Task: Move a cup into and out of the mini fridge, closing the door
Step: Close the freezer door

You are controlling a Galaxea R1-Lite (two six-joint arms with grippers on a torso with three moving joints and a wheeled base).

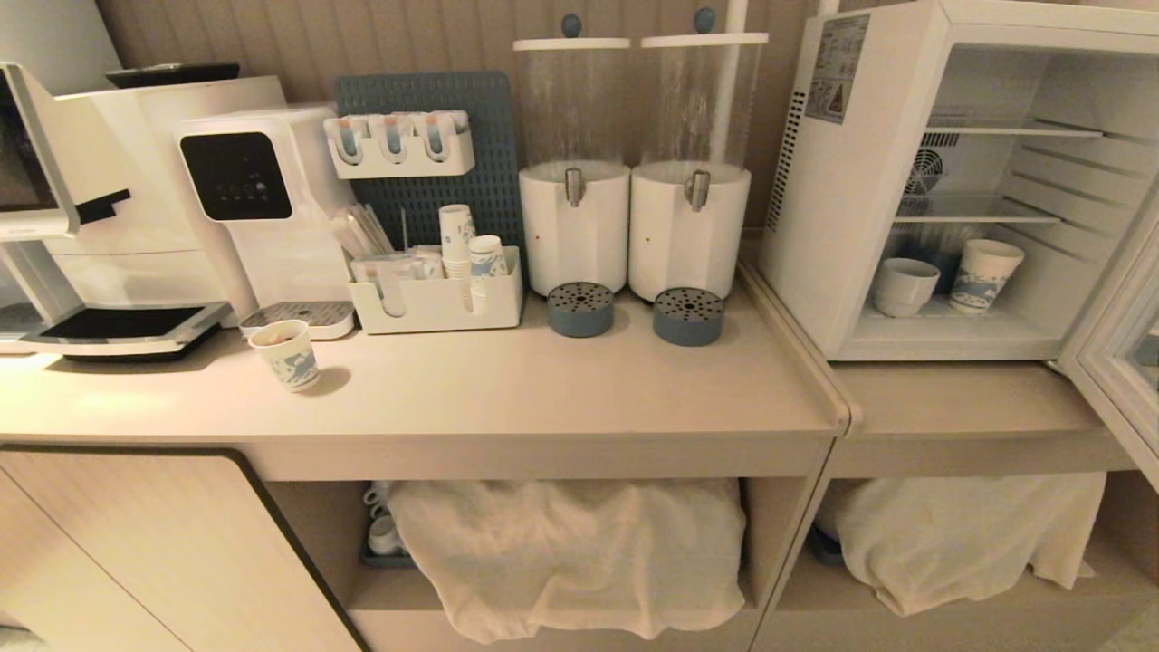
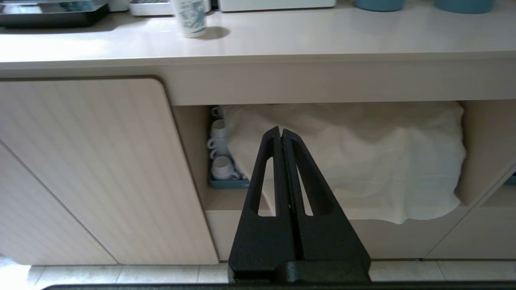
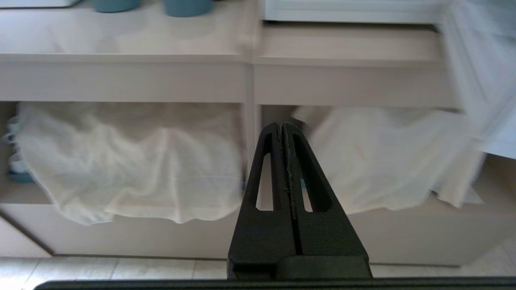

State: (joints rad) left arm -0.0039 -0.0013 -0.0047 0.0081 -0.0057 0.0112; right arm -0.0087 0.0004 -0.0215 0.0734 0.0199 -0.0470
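Black and pressed flat together, the fingers of the left gripper hold nothing; it hangs low in front of the cabinet, below the counter's edge, facing the draped white cloth on the open shelf. The right gripper is likewise clenched on nothing, parked low before the seam where the 2 counter sections meet. Neither arm shows in the head view.

Up on the counter, a blue-patterned paper cup stands near the front left, with 2 white drink dispensers farther back. Beyond and to the right sits the mini fridge, its door swung wide open toward the right edge of the head view.

Toward the front left of the fridge floor, the cup stands upright, mouth up, its long axis vertical; which way its handle points I cannot tell. A second paper cup stands just beside it, on its right.

From both grippers the cup lies up, forward and to the right. The right gripper looks nearer, so reaching in probably falls to that arm, rising above the counter and entering level under the lower wire shelf.
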